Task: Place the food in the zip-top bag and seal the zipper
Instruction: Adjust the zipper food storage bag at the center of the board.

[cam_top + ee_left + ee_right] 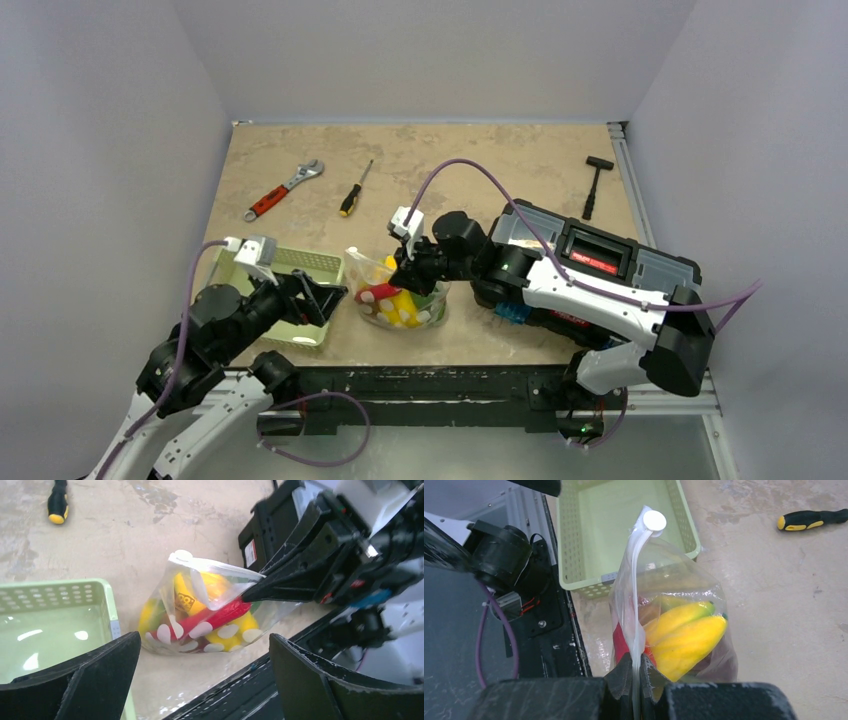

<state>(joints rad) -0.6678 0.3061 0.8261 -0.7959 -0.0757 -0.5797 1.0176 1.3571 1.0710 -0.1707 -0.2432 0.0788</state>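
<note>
From above, the zip-top bag (400,295) stands on the table (480,170) between the two arms. The right gripper (408,268) is squeezed shut on the bag's top edge. The left gripper (330,298) is open wide just beside the bag and does not touch it. Behind the left gripper sits the green basket (300,262). A black toolbox (600,262) lies under the right arm. A wrench (283,190), a screwdriver (354,192) and a hammer (595,183) lie far past both grippers.

The left wrist view shows the left gripper (204,640) with its two black fingers far apart and nothing between them. Right in front of it is the bag (200,610). The food is inside it: a red chilli (215,620) lies across yellow fruits (212,585). White dots are printed low on the bag. The right gripper (247,596) pinches the bag's far corner. The basket (107,587) is to the left, and its shiny green floor shows.

In the right wrist view, the right gripper (636,672) is closed tight on the zipper (636,580). The zipper runs straight away from the fingers to a round white tab. The bag (684,580) hangs to the right of the zipper, with yellow fruits (684,640) and something red inside. The basket (589,587) sits past the bag.
</note>
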